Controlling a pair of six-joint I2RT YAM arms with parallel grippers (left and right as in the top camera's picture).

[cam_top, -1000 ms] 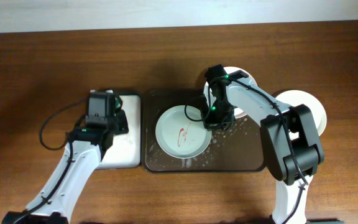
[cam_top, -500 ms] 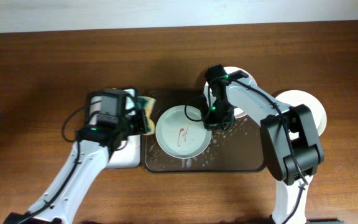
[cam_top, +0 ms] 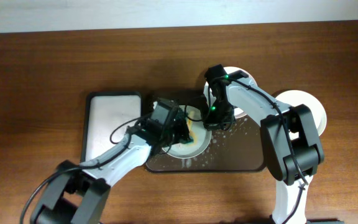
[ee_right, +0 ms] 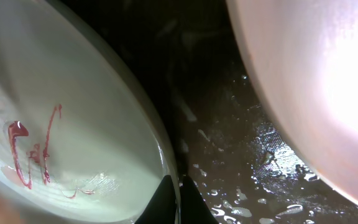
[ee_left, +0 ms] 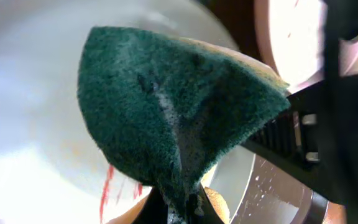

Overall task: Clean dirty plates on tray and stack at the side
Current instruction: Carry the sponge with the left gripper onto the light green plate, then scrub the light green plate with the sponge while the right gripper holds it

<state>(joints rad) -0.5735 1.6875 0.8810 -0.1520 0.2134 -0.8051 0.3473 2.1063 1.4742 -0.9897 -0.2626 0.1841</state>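
A pale green plate (cam_top: 192, 149) with red scribble marks (ee_right: 33, 155) lies at the left of the dark brown tray (cam_top: 241, 152). My right gripper (cam_top: 212, 119) is shut on the plate's right rim (ee_right: 166, 155). My left gripper (cam_top: 184, 132) is shut on a green and yellow sponge (ee_left: 173, 118) and holds it on or just over the plate's inside (ee_left: 36, 143), above the red marks (ee_left: 107, 190). A second plate (cam_top: 235, 76) sits at the tray's far right corner. A white plate (cam_top: 303, 107) lies on the table to the right of the tray.
The white-lined sponge tray (cam_top: 112, 127) stands left of the brown tray, with nothing on it. The brown tray's floor is wet with droplets (ee_right: 247, 168). The right arm's dark body (ee_left: 340, 124) is close to the sponge.
My left arm has lifted the sponge off the sponge tray and carried it right, onto the green plate. The right gripper has stayed on the plate's rim.
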